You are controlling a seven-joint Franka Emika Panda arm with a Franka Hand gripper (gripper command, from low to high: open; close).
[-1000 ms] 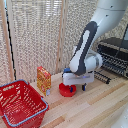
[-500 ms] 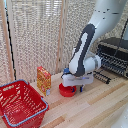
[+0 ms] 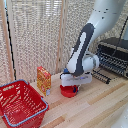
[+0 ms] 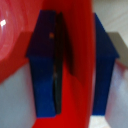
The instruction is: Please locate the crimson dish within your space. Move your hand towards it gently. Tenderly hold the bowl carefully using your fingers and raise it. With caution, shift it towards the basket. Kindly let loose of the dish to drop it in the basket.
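The crimson dish, a small red bowl, sits on the wooden table in front of the arm's base. My hand is lowered right onto it from above. In the wrist view the dish's red rim runs between my two dark blue fingers and fills the gap of the gripper, so the fingers look shut on the rim. The basket, red wire mesh with a blue rim, stands at the exterior view's left, apart from the dish.
An orange carton stands upright between the basket and the dish. A black wire-fronted appliance sits at the exterior view's right. A pale woven screen closes off the back of the table.
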